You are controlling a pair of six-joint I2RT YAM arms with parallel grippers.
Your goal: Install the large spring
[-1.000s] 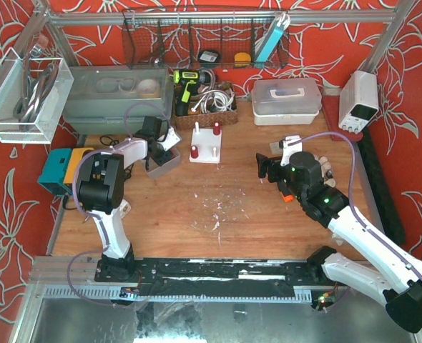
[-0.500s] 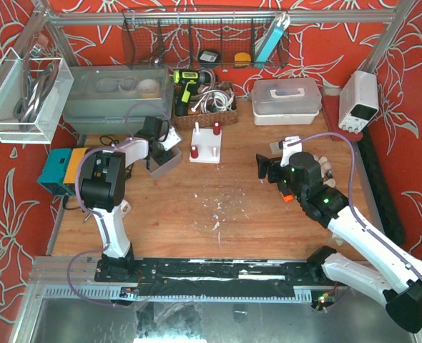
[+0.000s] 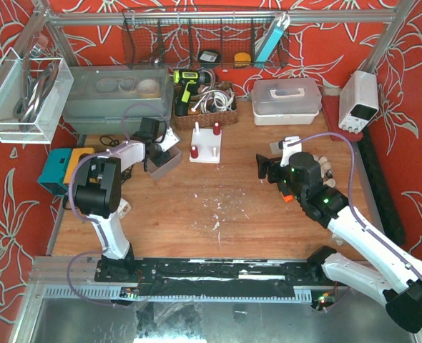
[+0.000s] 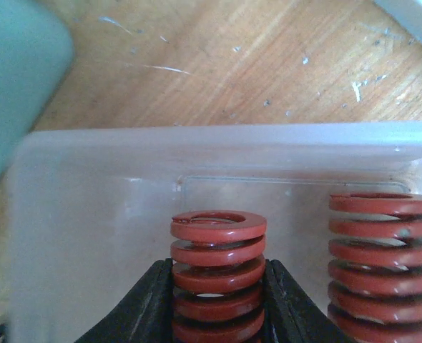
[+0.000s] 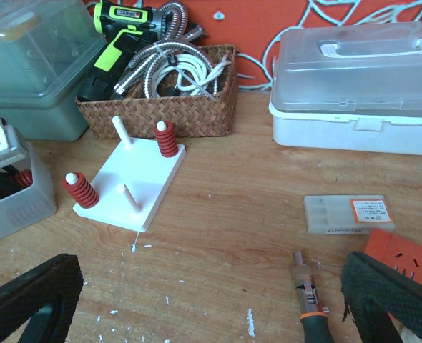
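L gripper pinches a red spring upright in the translucent bin (second spring just beside); probably the large one. Best lifted straight up, clear of the wall, twd the peg board. R gripper jaws spread, idle.

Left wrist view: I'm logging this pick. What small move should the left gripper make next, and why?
Probably lift straight up: the left gripper clasps the red coil spring inside the clear plastic bin, whose wall stands ahead, with a second red spring close beside it.
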